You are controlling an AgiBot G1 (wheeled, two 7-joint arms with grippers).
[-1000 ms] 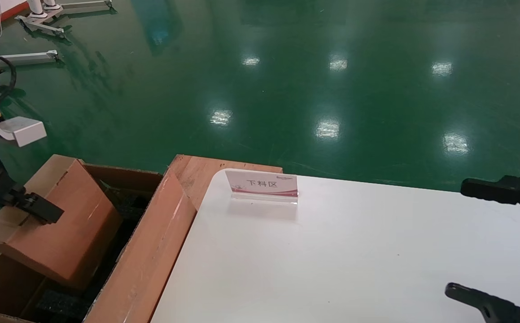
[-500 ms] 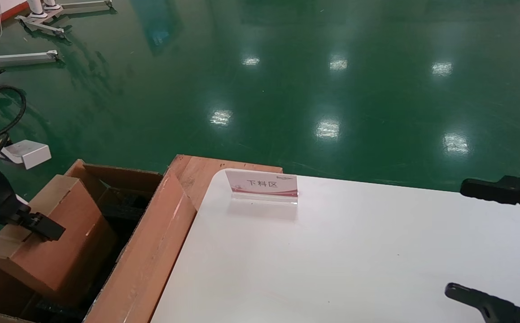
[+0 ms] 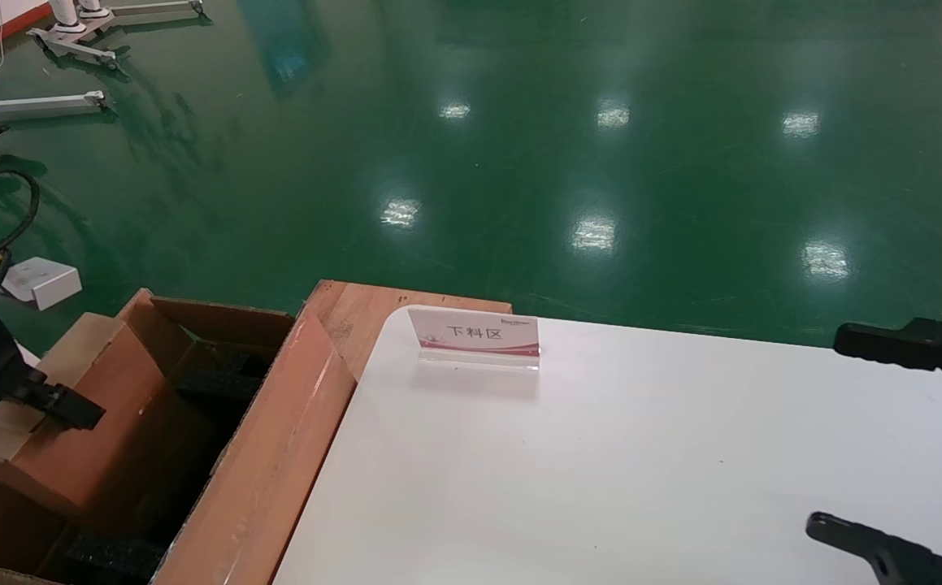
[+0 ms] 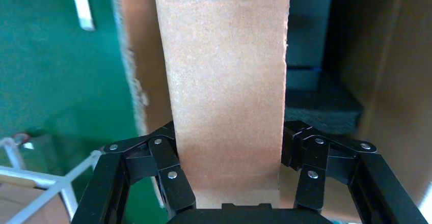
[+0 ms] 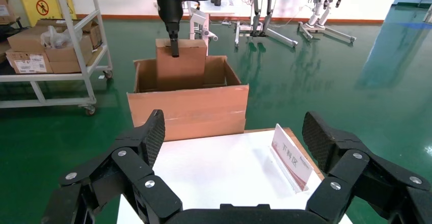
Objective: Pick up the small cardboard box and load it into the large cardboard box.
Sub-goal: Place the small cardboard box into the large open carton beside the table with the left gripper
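The small cardboard box (image 3: 88, 422) hangs tilted, partly down inside the large cardboard box (image 3: 275, 455), against its left wall. My left gripper (image 3: 56, 402) is shut on its upper end. In the left wrist view both fingers press the sides of the small cardboard box (image 4: 224, 81), with black foam (image 4: 321, 107) and the large cardboard box's inner wall (image 4: 392, 81) beyond. The right wrist view shows the small cardboard box (image 5: 181, 68) standing in the large cardboard box (image 5: 188, 109) under the left gripper (image 5: 174, 48). My right gripper (image 3: 824, 439) is parked open over the table's right side, holding nothing.
A white table (image 3: 641, 471) carries a small sign stand (image 3: 475, 335) near its far left corner. A wooden board (image 3: 373, 305) lies between table and carton. A shelf cart (image 5: 51, 46) with boxes stands on the green floor beyond.
My left gripper has carried the small cardboard box down and to the left, deeper into the large cardboard box. The right arm has not moved.
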